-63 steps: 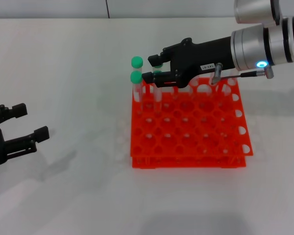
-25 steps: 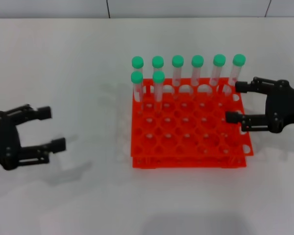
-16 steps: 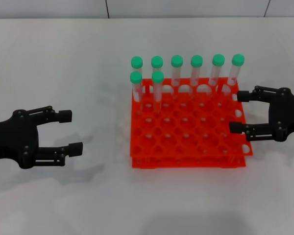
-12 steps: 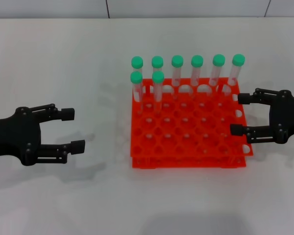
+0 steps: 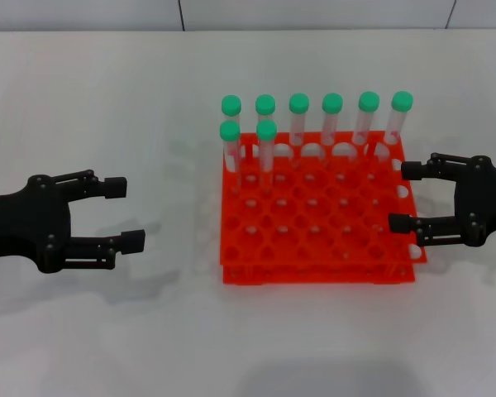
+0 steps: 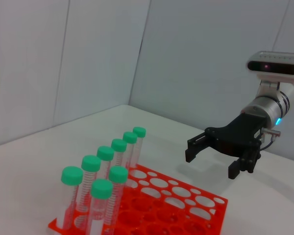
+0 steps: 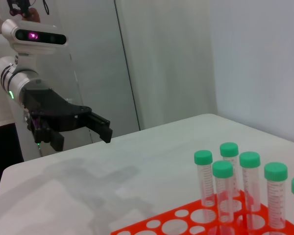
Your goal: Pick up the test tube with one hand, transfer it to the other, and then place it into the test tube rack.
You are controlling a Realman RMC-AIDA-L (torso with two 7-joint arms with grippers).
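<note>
Retreat marks this moment: right gripper [image 5: 403, 197] (empty, jaws wide) has left the test tube [image 5: 266, 147], apparently seated upper-left in the test tube rack [image 5: 318, 258], while open left gripper [image 5: 124, 214] nears.

My left gripper [image 5: 120, 215] is matte black, with two slim fingers ending in blocky square pads. My right gripper [image 5: 409, 197] is the same black build. Behind it, my right arm [image 6: 267, 105] is a silver ribbed cylinder with a small blue light. My left wrist camera bar [image 6: 276, 66] is pale grey, its dark front showing what may be a pinkish lens glow.
</note>
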